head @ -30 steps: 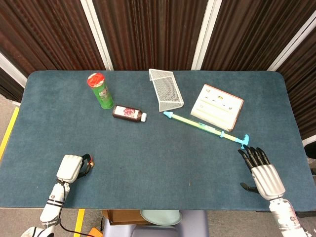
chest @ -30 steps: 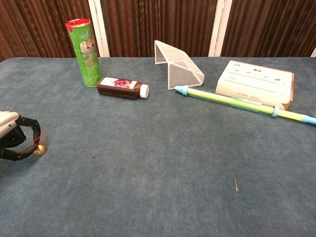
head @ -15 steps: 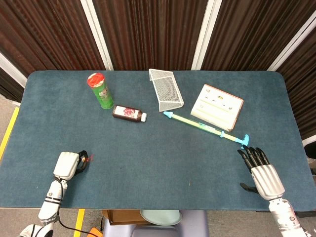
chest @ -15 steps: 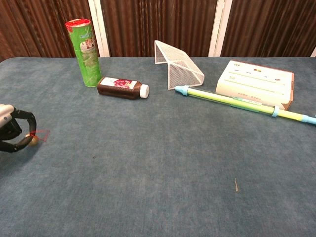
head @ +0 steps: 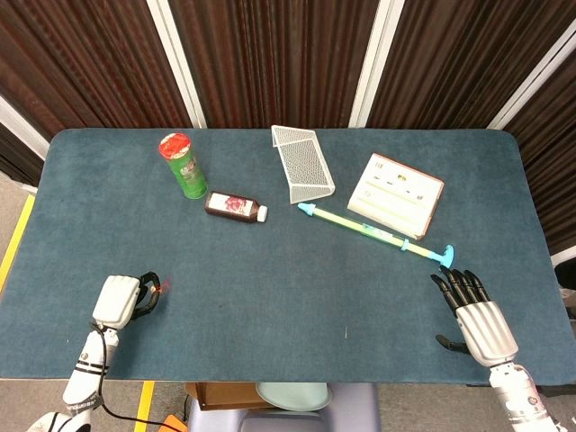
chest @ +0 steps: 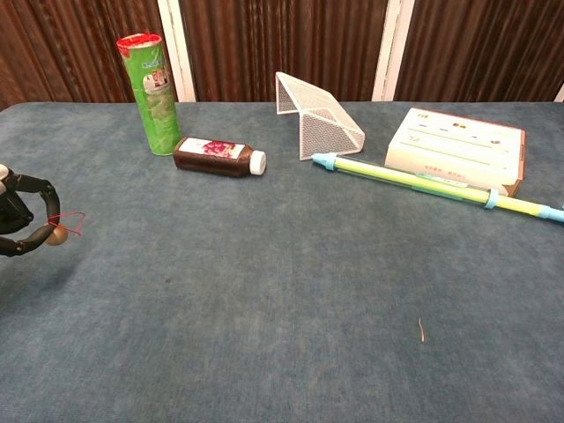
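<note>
At the near left corner of the counter (head: 270, 270), well away from the green can (head: 183, 166), my left hand (head: 120, 301) has its fingers (chest: 26, 216) curled around a small brass-coloured bead with a loop of red thread (chest: 63, 229) trailing off it. The bead is pinched at my fingertips and, going by the chest view, sits just above the blue cloth rather than on it; so I judge the pick-up done, with the carrying and setting down left to do, though nothing shows where it should go.

The bead is too small and round for me to give it a long axis. The red thread sticks out away from my palm, toward the middle of the counter, roughly level with the surface.

My right hand (head: 477, 315) lies flat near the right front edge, far across the counter from the green can, fingers stretched and slightly apart, holding nothing. Its fingertips stop just short of the blue end of a long green-and-yellow stick (head: 373, 231), without touching it.

Just beside the green can lies a dark brown bottle (head: 234, 206) on its side, white cap pointing away from the can. Further to the right of the can stands a white wire rack (head: 303, 162), then the stick lying slantwise, with a flat white box (head: 396, 194) behind it. The stick's long axis runs from near the rack down toward my right hand.
</note>
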`<state>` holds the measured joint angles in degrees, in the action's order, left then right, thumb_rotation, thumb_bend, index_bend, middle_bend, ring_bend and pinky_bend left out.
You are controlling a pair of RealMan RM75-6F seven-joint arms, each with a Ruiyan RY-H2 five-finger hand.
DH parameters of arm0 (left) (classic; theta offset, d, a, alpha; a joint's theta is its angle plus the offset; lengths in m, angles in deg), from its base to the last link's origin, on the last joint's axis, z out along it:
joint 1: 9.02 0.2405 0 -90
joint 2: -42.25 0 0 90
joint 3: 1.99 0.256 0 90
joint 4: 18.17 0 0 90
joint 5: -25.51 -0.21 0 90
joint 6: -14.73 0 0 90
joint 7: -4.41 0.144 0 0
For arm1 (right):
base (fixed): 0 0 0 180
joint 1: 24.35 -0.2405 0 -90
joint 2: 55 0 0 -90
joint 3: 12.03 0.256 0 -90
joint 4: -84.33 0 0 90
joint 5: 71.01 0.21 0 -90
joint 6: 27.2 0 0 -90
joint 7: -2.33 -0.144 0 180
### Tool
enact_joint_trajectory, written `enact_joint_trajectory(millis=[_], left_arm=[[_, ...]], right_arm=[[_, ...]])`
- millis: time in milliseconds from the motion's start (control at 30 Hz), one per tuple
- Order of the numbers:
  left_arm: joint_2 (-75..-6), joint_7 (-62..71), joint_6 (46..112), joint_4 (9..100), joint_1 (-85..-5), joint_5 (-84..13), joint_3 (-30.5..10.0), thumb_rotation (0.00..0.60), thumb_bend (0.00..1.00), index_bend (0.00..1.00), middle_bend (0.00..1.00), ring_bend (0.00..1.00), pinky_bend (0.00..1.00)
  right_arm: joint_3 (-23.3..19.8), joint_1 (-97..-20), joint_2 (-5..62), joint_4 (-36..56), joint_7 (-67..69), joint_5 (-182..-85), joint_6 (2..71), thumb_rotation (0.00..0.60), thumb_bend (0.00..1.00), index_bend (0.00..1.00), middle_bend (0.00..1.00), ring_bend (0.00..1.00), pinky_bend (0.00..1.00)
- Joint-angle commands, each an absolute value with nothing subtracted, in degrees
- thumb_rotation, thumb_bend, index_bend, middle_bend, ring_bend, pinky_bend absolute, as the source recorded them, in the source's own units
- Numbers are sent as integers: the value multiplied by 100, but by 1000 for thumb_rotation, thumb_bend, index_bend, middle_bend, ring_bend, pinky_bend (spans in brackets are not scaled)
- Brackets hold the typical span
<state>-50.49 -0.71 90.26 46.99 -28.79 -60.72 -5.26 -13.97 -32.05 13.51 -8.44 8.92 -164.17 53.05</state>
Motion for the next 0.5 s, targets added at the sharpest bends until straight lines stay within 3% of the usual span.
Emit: enact_joint_trajectory(millis=[33, 500], left_arm=[[-5056, -55, 8844, 4746, -2904, -6017, -455, 600, 531, 650, 1000, 947, 1000], [-5313, -195, 8543, 4299, -2985, -5930, -412, 600, 514, 538, 1000, 925, 1000]], right_arm=[[-1403, -3219, 1355, -839, 899, -16397, 5252, 600, 181, 0, 0, 0, 0], [-1409, -3243, 1383, -831, 942, -16372, 5184, 600, 181, 0, 0, 0, 0]])
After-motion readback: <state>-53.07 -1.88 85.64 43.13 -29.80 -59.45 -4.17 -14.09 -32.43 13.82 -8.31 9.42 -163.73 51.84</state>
